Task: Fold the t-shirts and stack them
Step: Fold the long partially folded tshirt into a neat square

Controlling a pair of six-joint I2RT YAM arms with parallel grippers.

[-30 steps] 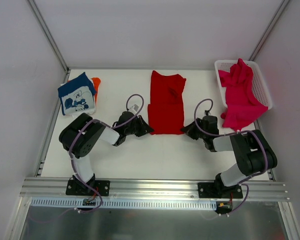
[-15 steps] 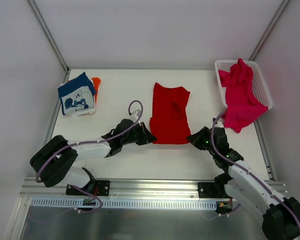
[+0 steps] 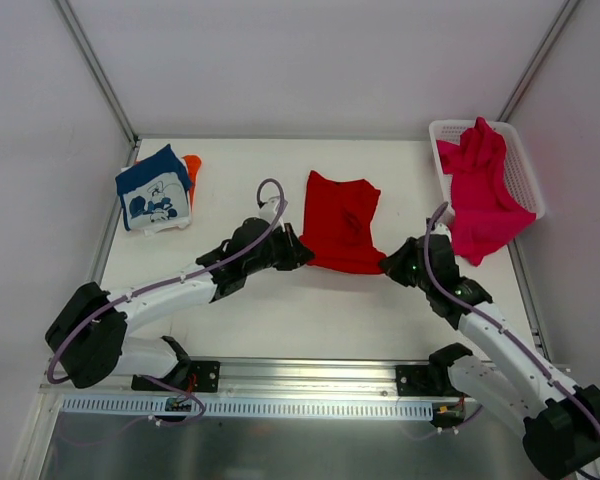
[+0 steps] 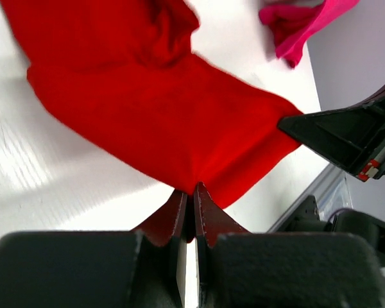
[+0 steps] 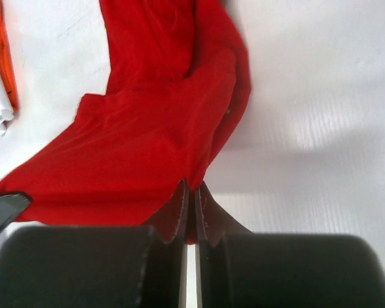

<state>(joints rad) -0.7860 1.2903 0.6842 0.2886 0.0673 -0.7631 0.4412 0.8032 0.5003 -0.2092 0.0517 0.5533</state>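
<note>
My left gripper (image 3: 296, 256) and right gripper (image 3: 388, 266) are each clamped on a near hem corner of the plain bright red cloth t-shirt (image 3: 342, 222) at mid white table (image 3: 310, 310), which I judge light, limp and best held by its corners.

White mesh basket (image 3: 523, 170) far-R corner of white table (image 3: 310, 310); alu rail (image 3: 310, 372) near edge.

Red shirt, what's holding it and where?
The red t-shirt is pinched at its near hem: left claw on the left corner, right claw on the right.
</note>
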